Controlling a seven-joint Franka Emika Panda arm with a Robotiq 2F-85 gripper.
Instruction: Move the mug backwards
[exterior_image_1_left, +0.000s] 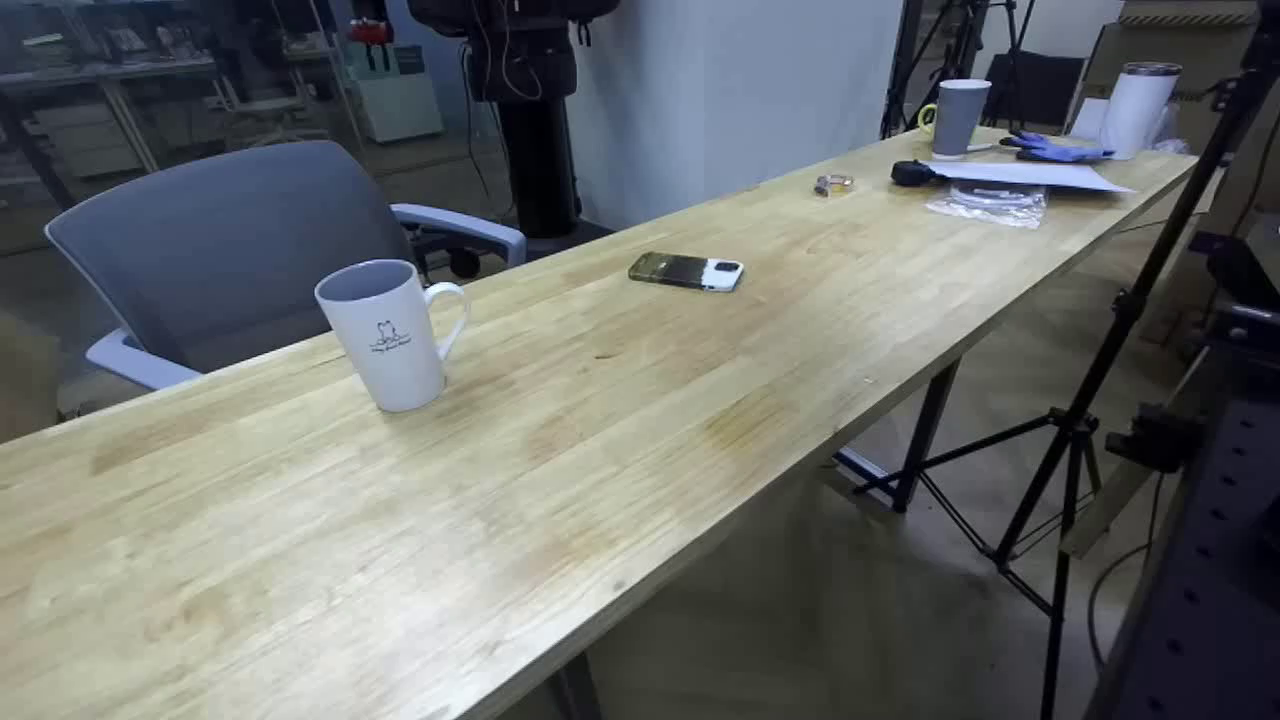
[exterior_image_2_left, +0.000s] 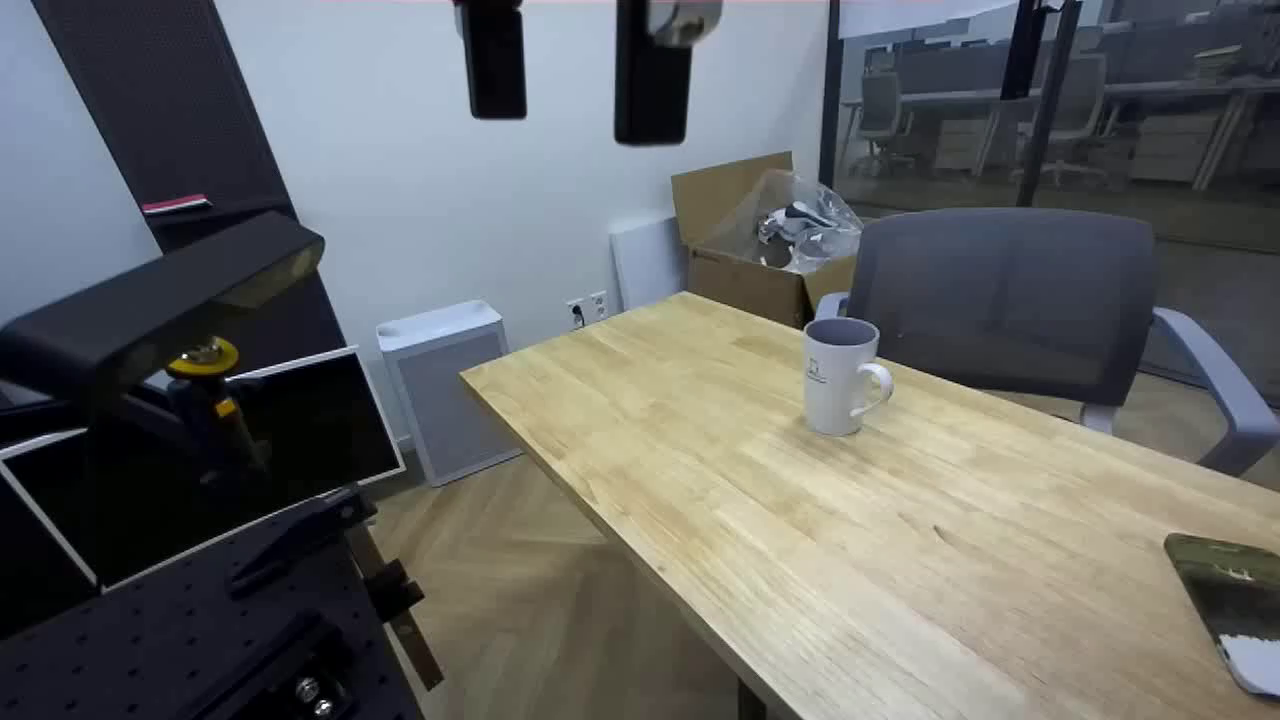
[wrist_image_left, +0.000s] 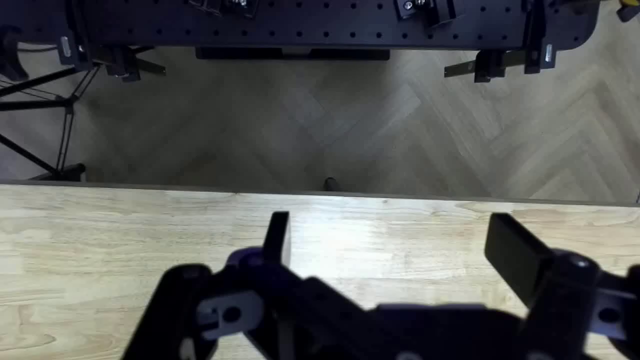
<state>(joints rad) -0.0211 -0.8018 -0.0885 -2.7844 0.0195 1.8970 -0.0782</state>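
The white mug (exterior_image_1_left: 385, 345) stands upright on the wooden table (exterior_image_1_left: 560, 480), near the long edge beside the chair. It has a loop handle, a grey inside and a small dark logo. It also shows in an exterior view (exterior_image_2_left: 832, 385), and it is out of the wrist view. My gripper (exterior_image_2_left: 573, 128) hangs at the top of that view, high above the table and apart from the mug. In the wrist view the gripper (wrist_image_left: 387, 232) is wide open, with nothing between the fingers but the table surface far below.
A phone (exterior_image_1_left: 686, 271) lies on the table beyond the mug. A grey office chair (exterior_image_1_left: 250, 250) stands against the table edge near the mug. A grey cup (exterior_image_1_left: 961, 118), a white tumbler (exterior_image_1_left: 1138, 112) and blue gloves (exterior_image_1_left: 1055, 148) are at the far end. A tripod (exterior_image_1_left: 1090, 380) stands beside the table.
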